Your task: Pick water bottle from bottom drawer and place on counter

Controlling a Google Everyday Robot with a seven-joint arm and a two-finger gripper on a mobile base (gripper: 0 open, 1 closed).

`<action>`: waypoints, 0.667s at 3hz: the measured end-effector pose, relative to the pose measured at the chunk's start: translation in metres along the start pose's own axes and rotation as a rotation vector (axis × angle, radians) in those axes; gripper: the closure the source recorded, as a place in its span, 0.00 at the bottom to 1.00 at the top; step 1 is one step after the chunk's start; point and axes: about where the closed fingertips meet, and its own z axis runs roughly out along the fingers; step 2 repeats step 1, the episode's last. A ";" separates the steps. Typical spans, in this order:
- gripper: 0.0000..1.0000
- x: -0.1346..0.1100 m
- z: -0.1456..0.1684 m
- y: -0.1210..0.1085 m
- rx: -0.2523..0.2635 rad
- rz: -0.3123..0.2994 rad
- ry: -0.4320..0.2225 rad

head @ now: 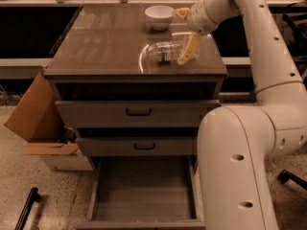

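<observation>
The water bottle lies on its side on the counter, near the white bowl. The gripper is just beside it, fingers spread wide, holding nothing. The bottom drawer is pulled out.

A speckled pale floor is spreading under everything, taking a warm, dim light; an open cardboard box is leaning at the left of the grey cabinet; a black bar is lying at lower left; a long pale bench with dark recesses is running behind; a black chair foot is showing at right; the gripper is hanging, fingers spread, over the cabinet's right rear.
</observation>
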 end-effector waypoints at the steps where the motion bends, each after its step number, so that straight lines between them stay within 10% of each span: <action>1: 0.00 0.006 -0.028 -0.005 0.050 -0.008 0.021; 2: 0.00 0.006 -0.028 -0.005 0.050 -0.008 0.021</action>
